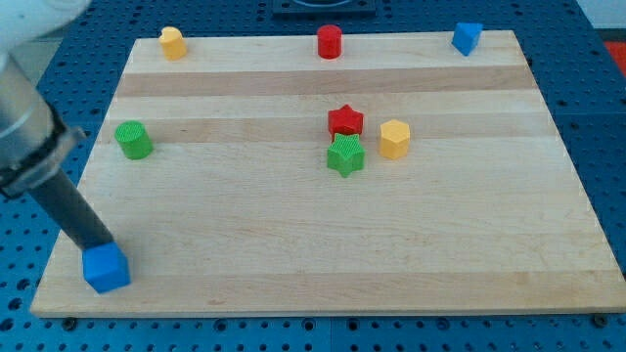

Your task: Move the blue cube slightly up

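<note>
Blue cube [106, 268] sits near the table's [313, 264] bottom-left corner. Your tip [101, 244] touches its top side, holding nothing. You need to get below it to push up.

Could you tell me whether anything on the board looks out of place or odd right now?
Nothing looks damaged. The blue cube sits at the board's bottom left corner, near the edge, with my tip touching its top side.
</note>
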Controlling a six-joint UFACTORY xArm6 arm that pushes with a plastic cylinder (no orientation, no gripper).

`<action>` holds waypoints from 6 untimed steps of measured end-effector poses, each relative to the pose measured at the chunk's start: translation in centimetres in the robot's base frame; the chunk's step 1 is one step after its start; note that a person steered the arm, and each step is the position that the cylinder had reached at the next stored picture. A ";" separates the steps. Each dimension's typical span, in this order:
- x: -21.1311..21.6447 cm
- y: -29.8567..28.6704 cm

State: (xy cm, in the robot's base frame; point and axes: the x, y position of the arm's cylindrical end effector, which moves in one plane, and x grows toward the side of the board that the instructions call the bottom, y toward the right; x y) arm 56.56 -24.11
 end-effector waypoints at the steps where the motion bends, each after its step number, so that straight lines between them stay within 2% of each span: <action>1: 0.5 -1.7; 2: 0.9 -4.8; 3: 5.1 -4.3; 4: 4.6 1.2; 5: 2.0 7.6; 6: -1.0 9.2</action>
